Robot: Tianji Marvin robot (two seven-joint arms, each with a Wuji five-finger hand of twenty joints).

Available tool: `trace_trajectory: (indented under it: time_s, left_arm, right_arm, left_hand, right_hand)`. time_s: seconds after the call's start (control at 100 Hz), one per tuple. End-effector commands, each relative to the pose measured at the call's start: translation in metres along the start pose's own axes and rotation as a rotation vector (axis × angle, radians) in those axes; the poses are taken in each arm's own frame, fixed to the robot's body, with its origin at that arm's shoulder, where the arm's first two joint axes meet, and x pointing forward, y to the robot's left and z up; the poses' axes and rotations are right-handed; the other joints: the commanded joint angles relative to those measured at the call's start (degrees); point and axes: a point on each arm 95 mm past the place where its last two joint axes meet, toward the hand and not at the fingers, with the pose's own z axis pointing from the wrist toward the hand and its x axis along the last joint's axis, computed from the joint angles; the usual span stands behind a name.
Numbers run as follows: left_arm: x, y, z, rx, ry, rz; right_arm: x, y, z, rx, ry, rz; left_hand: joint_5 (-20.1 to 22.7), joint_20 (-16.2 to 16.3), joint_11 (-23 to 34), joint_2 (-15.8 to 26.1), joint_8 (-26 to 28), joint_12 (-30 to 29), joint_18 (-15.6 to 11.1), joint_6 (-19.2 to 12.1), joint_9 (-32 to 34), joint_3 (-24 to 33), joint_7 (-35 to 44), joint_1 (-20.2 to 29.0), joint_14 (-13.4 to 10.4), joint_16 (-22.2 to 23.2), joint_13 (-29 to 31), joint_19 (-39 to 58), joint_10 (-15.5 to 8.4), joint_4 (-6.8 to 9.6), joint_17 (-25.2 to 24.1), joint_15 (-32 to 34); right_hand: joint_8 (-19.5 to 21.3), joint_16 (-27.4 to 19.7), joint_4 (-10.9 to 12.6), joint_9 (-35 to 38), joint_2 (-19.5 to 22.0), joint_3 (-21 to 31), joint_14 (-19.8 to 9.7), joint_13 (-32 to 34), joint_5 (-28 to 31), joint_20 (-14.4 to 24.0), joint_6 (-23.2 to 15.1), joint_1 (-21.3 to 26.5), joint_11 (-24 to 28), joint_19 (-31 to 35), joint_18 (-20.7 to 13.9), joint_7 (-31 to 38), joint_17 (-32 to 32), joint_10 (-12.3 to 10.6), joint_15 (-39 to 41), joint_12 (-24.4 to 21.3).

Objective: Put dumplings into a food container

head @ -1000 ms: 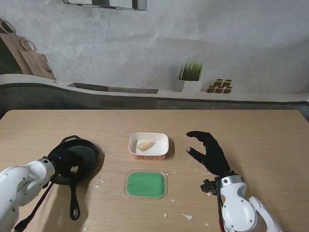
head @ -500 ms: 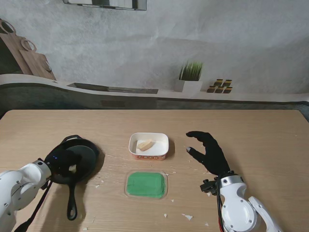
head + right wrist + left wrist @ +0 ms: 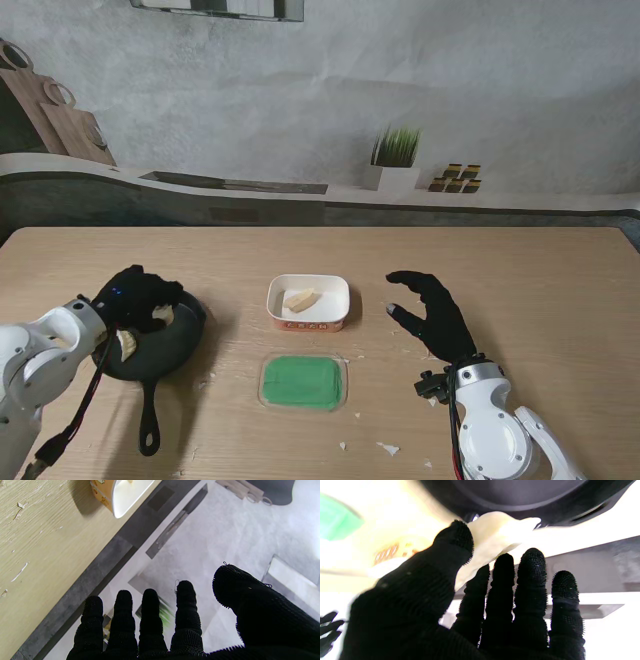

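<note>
My left hand (image 3: 135,295) hovers over the far rim of the black frying pan (image 3: 172,346), shut on a pale dumpling (image 3: 162,317). The left wrist view shows that dumpling (image 3: 495,537) pinched between the thumb and fingers of my left hand (image 3: 425,600), over the pan (image 3: 520,495). A second dumpling (image 3: 127,343) lies in the pan. The white food container (image 3: 310,318) stands mid-table with one dumpling (image 3: 300,299) inside. My right hand (image 3: 432,315) rests open to the right of the container, holding nothing; its fingers (image 3: 150,625) are spread, with the container (image 3: 125,495) beyond.
A green lid (image 3: 303,382) lies flat, nearer to me than the container. The pan's handle (image 3: 150,420) points toward me. Small white crumbs (image 3: 388,449) dot the wooden table. A potted plant (image 3: 392,160) stands on the ledge behind.
My left hand has risen from the pan and shifted farther from me with a dumpling in its fingers. A second dumpling now shows in the pan. The right hand has not moved.
</note>
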Motion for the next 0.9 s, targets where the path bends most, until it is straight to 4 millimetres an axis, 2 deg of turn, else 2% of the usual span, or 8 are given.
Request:
trace_trajectory:
  time_s: [0.0,0.15,0.25,0.28,0.31,0.59,0.89]
  left_arm:
    - [0.018,-0.037,0.019,0.07,0.049,0.031]
    - [0.051,-0.061,0.057,0.11,0.126,-0.037]
    - [0.073,-0.066,0.082,0.116,0.16,-0.091]
    - [0.079,-0.067,0.088,0.115,0.17,-0.102]
    - [0.085,-0.066,0.095,0.112,0.179,-0.113]
    - [0.123,-0.043,0.137,0.037,0.163,-0.233]
    - [0.126,-0.017,0.154,0.0,0.136,-0.238]
  right_arm:
    - [0.002,-0.003,-0.001,0.009,0.002,0.013]
    - [0.001,-0.002,-0.001,0.004,0.003,0.016]
    - [0.001,0.0,-0.001,-0.003,0.006,0.018]
    - [0.001,0.001,-0.002,-0.004,0.008,0.019]
    - [0.0,0.001,-0.002,-0.006,0.009,0.019]
    - [-0.001,0.005,-0.002,-0.017,0.013,0.025]
    - [-0.001,0.007,-0.002,-0.024,0.015,0.024]
  left_hand:
    - [6.72,-0.12,3.09,3.94,3.72,3.47,2.1,-5.99,4.82,11.42,7.74,9.0,1.61,1.38,2.28,1.39,-0.3,4.13,0.11,-0.51]
    - [6.9,-0.19,2.77,3.83,3.67,3.51,2.05,-5.97,5.01,11.44,7.54,8.96,1.52,1.5,2.6,1.37,-0.33,4.2,0.35,-0.91]
    - [6.99,-0.25,2.6,3.89,3.6,3.64,2.2,-6.03,5.12,11.32,7.41,8.97,1.58,1.65,2.72,1.33,-0.73,4.2,0.44,-1.12]
    - [6.94,-0.28,2.5,3.93,3.59,3.66,2.15,-6.07,5.04,11.33,7.38,8.97,1.56,1.68,2.69,1.3,-0.14,4.21,0.41,-1.17]
    - [6.88,-0.31,2.54,3.98,3.64,3.78,1.9,-6.25,5.03,11.23,7.42,8.86,1.32,1.76,2.56,1.29,-1.14,4.17,0.49,-1.23]
    - [7.29,-0.43,2.23,3.64,2.66,3.21,2.29,-6.18,5.67,11.22,7.26,8.6,1.3,1.22,3.22,1.34,-0.95,4.3,1.19,-1.64]
    - [7.45,-0.44,2.04,3.65,1.11,2.38,1.2,-6.82,5.71,10.87,7.02,8.01,0.74,0.36,3.04,1.59,-1.37,4.1,1.2,-2.05]
  right_hand:
    - [0.73,0.59,-0.13,0.07,1.3,0.66,-0.1,0.61,0.36,0.63,-1.08,0.59,1.21,1.0,0.06,0.12,0.43,0.05,0.42,0.42]
    - [0.74,0.58,-0.13,0.09,1.21,0.7,-0.06,0.64,0.38,0.62,-1.02,0.6,1.22,1.01,0.08,0.12,0.41,0.11,0.42,0.43]
    - [0.73,0.57,-0.12,0.07,1.22,0.72,-0.11,0.59,0.32,0.62,-1.08,0.54,1.19,1.0,0.05,0.08,0.4,0.14,0.39,0.41]
    - [0.74,0.57,-0.12,0.11,1.19,0.72,-0.07,0.64,0.38,0.62,-1.1,0.56,1.21,1.02,0.07,0.1,0.42,0.11,0.4,0.42]
    - [0.74,0.58,-0.12,0.11,1.21,0.75,-0.03,0.65,0.38,0.62,-1.11,0.56,1.21,1.04,0.07,0.11,0.47,0.1,0.42,0.42]
    - [0.75,0.58,-0.1,0.09,1.11,0.81,-0.14,0.63,0.33,0.59,-1.09,0.63,1.2,1.01,0.1,0.09,0.44,0.14,0.41,0.43]
    - [0.76,0.59,-0.09,0.13,0.92,0.89,-0.06,0.7,0.35,0.58,-0.98,0.54,1.22,1.03,0.17,0.1,0.47,0.21,0.43,0.43]
